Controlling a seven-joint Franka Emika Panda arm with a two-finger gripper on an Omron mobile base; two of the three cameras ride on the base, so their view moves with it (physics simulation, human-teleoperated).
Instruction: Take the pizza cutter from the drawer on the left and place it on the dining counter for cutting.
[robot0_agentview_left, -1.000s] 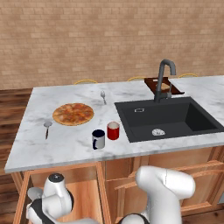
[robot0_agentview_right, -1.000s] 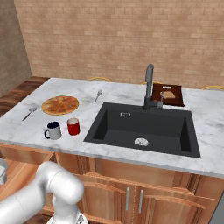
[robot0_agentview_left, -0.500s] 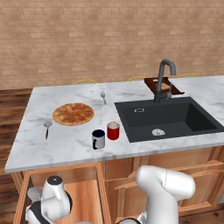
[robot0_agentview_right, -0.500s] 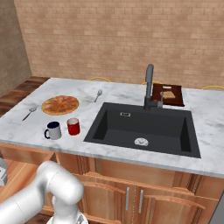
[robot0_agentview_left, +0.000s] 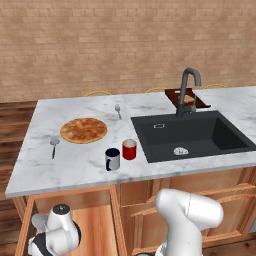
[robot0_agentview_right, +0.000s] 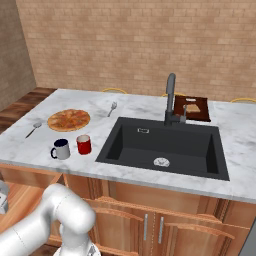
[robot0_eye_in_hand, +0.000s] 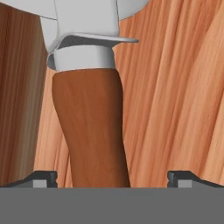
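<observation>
The drawer (robot0_agentview_left: 95, 225) is pulled out under the left end of the dining counter (robot0_agentview_left: 85, 167), showing its pale wood inside. My hand (robot0_agentview_left: 56, 235) reaches down into it. In the hand view the pizza cutter (robot0_eye_in_hand: 94, 131) lies on the drawer floor. Its dark brown handle runs up from between my fingertips to a grey metal collar and wheel at the top. My gripper (robot0_eye_in_hand: 112, 177) is open, with one fingertip (robot0_eye_in_hand: 43, 177) close to the handle's left side and the other off to its right. Neither touches it.
On the counter sit a pizza (robot0_agentview_left: 83, 130), a small round-headed utensil (robot0_agentview_left: 53, 146), a fork (robot0_agentview_left: 118, 110), a white mug (robot0_agentview_left: 113, 159) and a red cup (robot0_agentview_left: 129, 149). The black sink (robot0_agentview_left: 195, 135) with its tap lies to the right, a cutting board (robot0_agentview_left: 185, 97) behind it.
My wrist has sunk slightly lower into the drawer. Nothing on the counter has moved.
</observation>
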